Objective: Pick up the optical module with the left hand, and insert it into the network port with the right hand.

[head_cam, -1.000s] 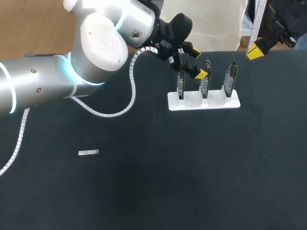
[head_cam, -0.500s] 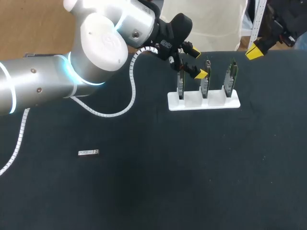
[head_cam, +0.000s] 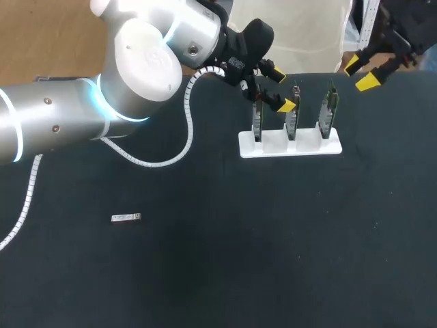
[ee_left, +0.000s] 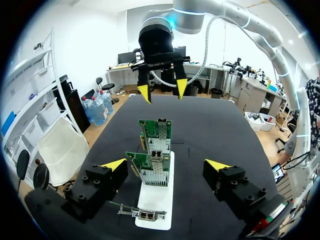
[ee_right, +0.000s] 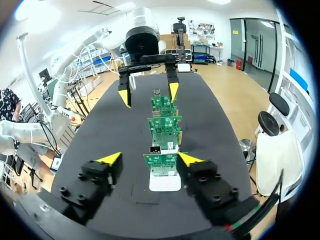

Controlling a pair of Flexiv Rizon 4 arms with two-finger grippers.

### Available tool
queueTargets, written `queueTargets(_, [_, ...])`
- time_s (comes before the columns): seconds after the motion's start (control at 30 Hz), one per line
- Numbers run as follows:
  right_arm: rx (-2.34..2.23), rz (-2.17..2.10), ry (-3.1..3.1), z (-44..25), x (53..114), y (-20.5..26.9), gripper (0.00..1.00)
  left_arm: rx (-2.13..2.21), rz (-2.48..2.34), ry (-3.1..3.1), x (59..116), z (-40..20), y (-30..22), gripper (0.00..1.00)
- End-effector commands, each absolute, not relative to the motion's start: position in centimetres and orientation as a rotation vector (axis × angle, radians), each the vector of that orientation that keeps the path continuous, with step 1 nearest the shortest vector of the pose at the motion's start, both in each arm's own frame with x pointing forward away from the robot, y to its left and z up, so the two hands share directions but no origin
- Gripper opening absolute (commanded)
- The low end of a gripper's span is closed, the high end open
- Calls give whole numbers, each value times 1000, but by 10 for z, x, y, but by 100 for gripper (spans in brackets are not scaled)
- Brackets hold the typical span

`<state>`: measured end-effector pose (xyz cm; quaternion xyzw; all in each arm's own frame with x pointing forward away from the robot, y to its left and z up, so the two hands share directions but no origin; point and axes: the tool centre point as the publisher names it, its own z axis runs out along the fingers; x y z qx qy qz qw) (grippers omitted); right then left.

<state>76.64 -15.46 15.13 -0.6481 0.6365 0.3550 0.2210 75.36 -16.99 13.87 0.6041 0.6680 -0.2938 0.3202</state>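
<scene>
my left claw (head_cam: 282, 91) hangs wide open and holds nothing, just above the white stand (head_cam: 290, 146) with three upright network cards (head_cam: 329, 113). my right claw (head_cam: 359, 74) faces it from past the stand's far end, fingers also spread, gripping nothing. the optical module (head_cam: 126, 217) lies flat on the dark table (head_cam: 273, 260), well apart from both claws.

robotics lab: robot arm (head_cam: 61, 119), circuit cards (head_cam: 328, 115)
</scene>
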Motion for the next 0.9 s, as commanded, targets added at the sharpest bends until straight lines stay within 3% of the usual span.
queueTargets(0.03, [-1790, 980, 1759, 151, 766, -155, 100, 1590, -770, 1761, 755, 139, -171, 100])
queueTargets(0.53, [-1790, 980, 1759, 151, 766, -155, 100, 1586, -685, 1601, 761, 194, -163, 100])
queueTargets(0.9, [-1790, 980, 1759, 151, 766, -155, 100, 1638, -361, 1581, 747, 248, -92, 100])
